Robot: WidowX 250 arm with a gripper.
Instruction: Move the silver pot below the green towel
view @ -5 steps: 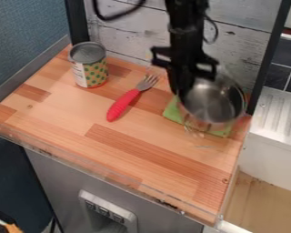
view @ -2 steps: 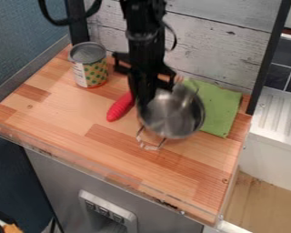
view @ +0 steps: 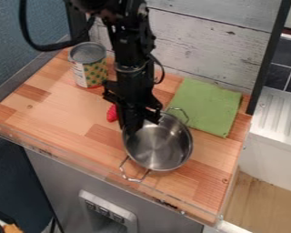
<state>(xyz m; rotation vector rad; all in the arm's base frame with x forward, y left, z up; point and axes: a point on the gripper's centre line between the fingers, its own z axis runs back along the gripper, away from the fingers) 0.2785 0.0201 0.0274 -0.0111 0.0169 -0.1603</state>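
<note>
Fingers of the black gripper (view: pixel 132 130) look clamped from where I stand, pinching the far left rim of the silver pot (view: pixel 159 148). They point downward, and the arm comes in over the far left part of the counter. The pot is open, its shiny inside facing up, out over the near right part of the wooden countertop (view: pixel 66 118). One wire handle (view: pixel 134 179) sticks out toward the near left, the other (view: pixel 183 114) toward the far right, right by the green towel (view: pixel 207 107). That towel lies flat at the far right, so the pot is on its near side and a bit left. Whether the pot's bottom touches the wood, I can't tell. A red handle (view: pixel 112 113) peeks out left of the gripper, partly hidden, and a tin can (view: pixel 89 65) stands upright at the far left.
</note>
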